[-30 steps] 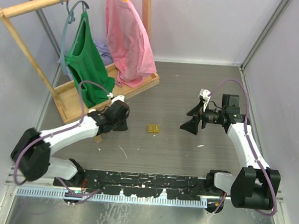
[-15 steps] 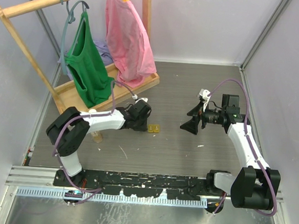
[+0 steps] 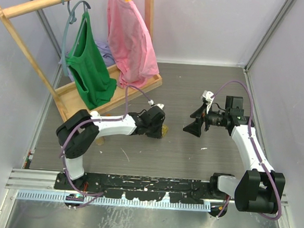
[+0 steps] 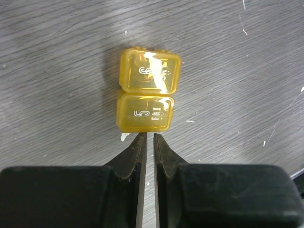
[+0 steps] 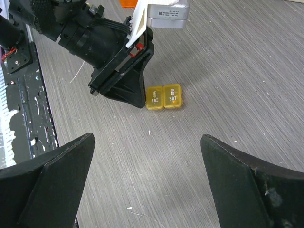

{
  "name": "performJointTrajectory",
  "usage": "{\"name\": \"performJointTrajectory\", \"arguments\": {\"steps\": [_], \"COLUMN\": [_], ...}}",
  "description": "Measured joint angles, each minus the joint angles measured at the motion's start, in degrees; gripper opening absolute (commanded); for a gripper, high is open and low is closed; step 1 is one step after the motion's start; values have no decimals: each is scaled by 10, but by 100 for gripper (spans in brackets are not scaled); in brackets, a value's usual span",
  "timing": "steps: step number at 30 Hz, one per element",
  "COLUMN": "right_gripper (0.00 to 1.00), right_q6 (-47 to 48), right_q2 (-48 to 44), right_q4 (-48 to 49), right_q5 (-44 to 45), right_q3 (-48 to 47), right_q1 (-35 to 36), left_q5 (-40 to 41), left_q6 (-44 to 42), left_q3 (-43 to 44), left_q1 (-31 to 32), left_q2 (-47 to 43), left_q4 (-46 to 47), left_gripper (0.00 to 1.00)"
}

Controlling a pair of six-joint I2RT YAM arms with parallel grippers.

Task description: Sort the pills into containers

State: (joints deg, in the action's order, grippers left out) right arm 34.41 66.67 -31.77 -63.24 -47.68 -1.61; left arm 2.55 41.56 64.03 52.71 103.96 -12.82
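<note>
Left pincer [image 4: 147, 142], jaws nearly together and empty, points at the FRI cell of the yellow pill box [image 4: 147, 95] lying mid-surface [image 3: 195, 91], perhaps just touching it. Right pincer [image 3: 194, 123] hangs wide open, near its far side.

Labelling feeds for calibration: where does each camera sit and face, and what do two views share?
Top external: above, behind the bases, looking down on the table and clothes rack; left arm, right arm show.
Left wrist: on the left arm, looking down at the pill box; the shut left pincer shows.
Right wrist: on the right arm, facing the left arm; the open right pincer frames it.
Shared: both wrist views show the pill box.
</note>
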Motion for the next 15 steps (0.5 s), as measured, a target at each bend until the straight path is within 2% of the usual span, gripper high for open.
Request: {"name": "performJointTrajectory", "arguments": {"steps": [7,12,15], "right_gripper": [100,100,100], "right_q6": [1,23,94], "right_q2": [1,6,14], "right_q4": [0,-2,-23], "right_q5": [2,4,2], "right_q3": [0,0,0], "right_q1": [0,2,8], "left_q5": [15,68,94], "left_q6": [-11,-36,-53], "left_q3": [-8,-69,-97], "left_q1": [2,2,2], "left_q2": [-19,-137,-215], "left_q4": [-3,-27,-33], "left_gripper": [16,26,33]}}
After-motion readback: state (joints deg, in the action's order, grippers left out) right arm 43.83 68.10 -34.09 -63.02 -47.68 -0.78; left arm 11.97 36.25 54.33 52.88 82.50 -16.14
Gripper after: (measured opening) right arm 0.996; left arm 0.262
